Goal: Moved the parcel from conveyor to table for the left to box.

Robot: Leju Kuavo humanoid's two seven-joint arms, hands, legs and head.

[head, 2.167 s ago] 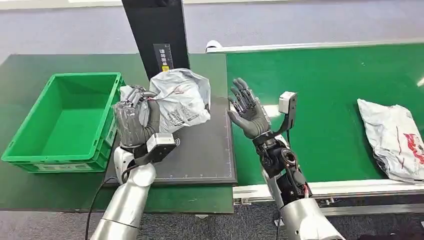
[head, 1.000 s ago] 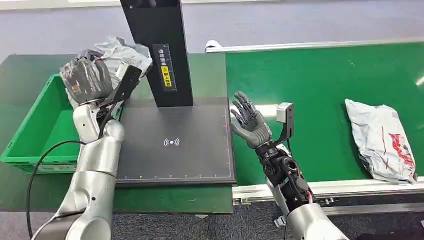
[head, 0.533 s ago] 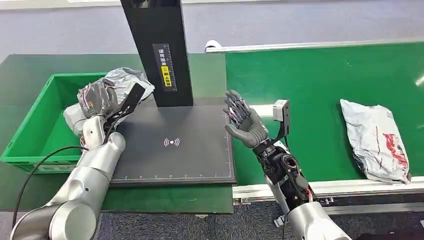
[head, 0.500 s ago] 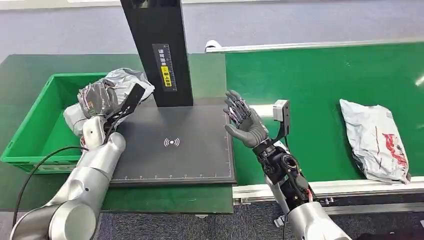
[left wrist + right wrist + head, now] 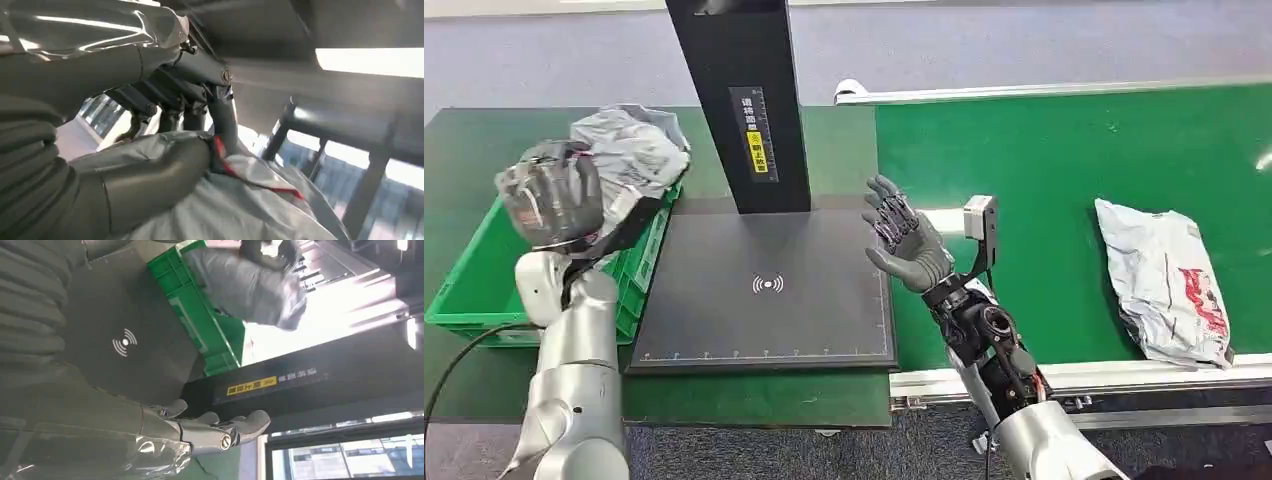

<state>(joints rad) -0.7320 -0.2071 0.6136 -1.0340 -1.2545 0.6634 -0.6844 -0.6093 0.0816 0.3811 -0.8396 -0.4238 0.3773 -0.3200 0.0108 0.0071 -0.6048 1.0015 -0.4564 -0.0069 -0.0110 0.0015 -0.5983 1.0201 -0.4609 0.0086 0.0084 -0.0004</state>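
My left hand [image 5: 554, 193] grips a crumpled grey parcel [image 5: 629, 150] and holds it up over the right part of the green bin [image 5: 469, 270]. In the left wrist view the thumb and dark fingers [image 5: 165, 107] clasp the grey parcel [image 5: 240, 200], which has a red mark on it. My right hand [image 5: 906, 244] hovers open, palm up, at the right edge of the black scanner pad [image 5: 767, 285]. The right wrist view has the right hand's fingers [image 5: 210, 432] spread, with the held parcel [image 5: 245, 285] above the green bin [image 5: 200, 330].
A second grey parcel with red print [image 5: 1162, 277] lies on the green conveyor belt [image 5: 1064, 160] at the right. A black post with a yellow label [image 5: 746, 100] rises behind the pad. The conveyor's metal rail [image 5: 1074, 375] runs along the front.
My left hand has carried the parcel further left, now above the bin. The right hand has edged slightly left. The parcel on the belt has drifted a little left.
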